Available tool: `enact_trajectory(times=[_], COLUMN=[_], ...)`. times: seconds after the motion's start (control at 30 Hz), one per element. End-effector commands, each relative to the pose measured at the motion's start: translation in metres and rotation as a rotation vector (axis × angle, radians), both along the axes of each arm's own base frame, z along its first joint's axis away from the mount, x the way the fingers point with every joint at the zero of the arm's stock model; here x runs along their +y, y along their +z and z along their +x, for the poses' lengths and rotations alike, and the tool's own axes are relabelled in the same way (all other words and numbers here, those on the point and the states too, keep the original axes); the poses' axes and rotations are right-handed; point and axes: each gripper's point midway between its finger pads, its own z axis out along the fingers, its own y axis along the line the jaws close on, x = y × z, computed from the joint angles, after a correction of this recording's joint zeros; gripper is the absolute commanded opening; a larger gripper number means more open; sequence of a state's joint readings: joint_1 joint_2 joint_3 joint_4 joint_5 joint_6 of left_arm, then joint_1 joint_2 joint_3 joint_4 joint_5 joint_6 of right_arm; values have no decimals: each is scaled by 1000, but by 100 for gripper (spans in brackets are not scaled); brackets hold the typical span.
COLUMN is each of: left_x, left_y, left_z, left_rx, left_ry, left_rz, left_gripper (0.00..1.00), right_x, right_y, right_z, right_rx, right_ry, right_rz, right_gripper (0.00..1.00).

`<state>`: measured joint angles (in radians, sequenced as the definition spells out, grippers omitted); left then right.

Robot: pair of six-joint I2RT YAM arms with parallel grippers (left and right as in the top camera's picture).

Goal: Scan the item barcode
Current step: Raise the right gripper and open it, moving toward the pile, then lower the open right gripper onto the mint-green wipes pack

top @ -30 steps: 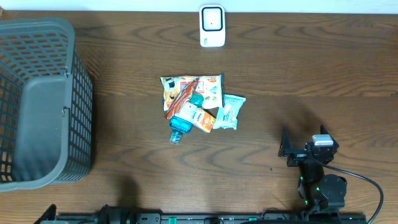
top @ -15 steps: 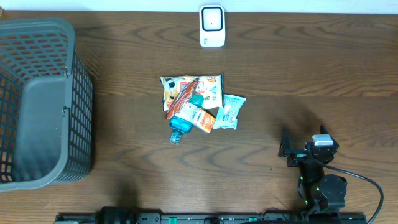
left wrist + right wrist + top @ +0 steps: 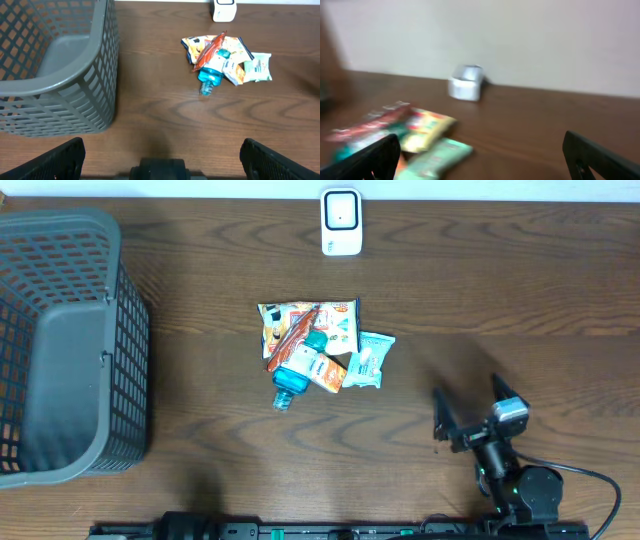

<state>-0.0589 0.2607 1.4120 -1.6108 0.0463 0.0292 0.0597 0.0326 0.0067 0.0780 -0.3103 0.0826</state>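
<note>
A pile of items lies mid-table: orange and yellow snack packets (image 3: 300,322), a blue bottle (image 3: 293,374) and a mint-green packet (image 3: 368,360). The white barcode scanner (image 3: 341,222) stands at the far edge. My right gripper (image 3: 468,408) is open and empty, to the right of the pile and nearer the front, apart from it. Its wrist view is blurred, with the green packet (image 3: 437,157), a yellow packet (image 3: 422,131) and the scanner (image 3: 466,82) ahead. My left gripper (image 3: 161,146) is open and empty at the front edge, with the bottle (image 3: 211,76) far ahead. It is outside the overhead view.
A large grey mesh basket (image 3: 60,345) takes up the left side of the table and stands close on the left in the left wrist view, basket (image 3: 55,70). A black rail (image 3: 330,531) runs along the front edge.
My right gripper has swung left and turned toward the pile, still open. A dark part of the left arm at the bottom left edge has dropped out of the overhead view.
</note>
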Motion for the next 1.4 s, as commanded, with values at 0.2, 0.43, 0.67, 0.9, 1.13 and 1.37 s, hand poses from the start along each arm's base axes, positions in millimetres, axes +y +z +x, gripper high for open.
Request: enact_trajectory(times=[0.2, 0.43, 0.67, 0.9, 1.13, 1.37], left_x=[0, 0, 0, 0, 0, 0], left_y=[-16, -16, -16, -16, -16, -16], left_z=[-9, -9, -9, -9, -9, -9], left_rx=[83, 83, 83, 83, 83, 83], left_ry=[3, 3, 3, 3, 3, 3], left_rz=[-2, -2, -2, -2, -2, -2], left_gripper=[99, 99, 99, 99, 99, 99], right_x=[45, 12, 5, 54, 71, 81], right_y=[19, 46, 77, 96, 82, 45], right_z=[-28, -12, 22, 43, 75, 104], right_rx=[109, 189, 462, 718, 785, 875], right_ry=[323, 82, -6, 283, 366, 180], right_rz=[298, 251, 146, 202, 293, 247], right_gripper=[99, 99, 99, 99, 99, 99])
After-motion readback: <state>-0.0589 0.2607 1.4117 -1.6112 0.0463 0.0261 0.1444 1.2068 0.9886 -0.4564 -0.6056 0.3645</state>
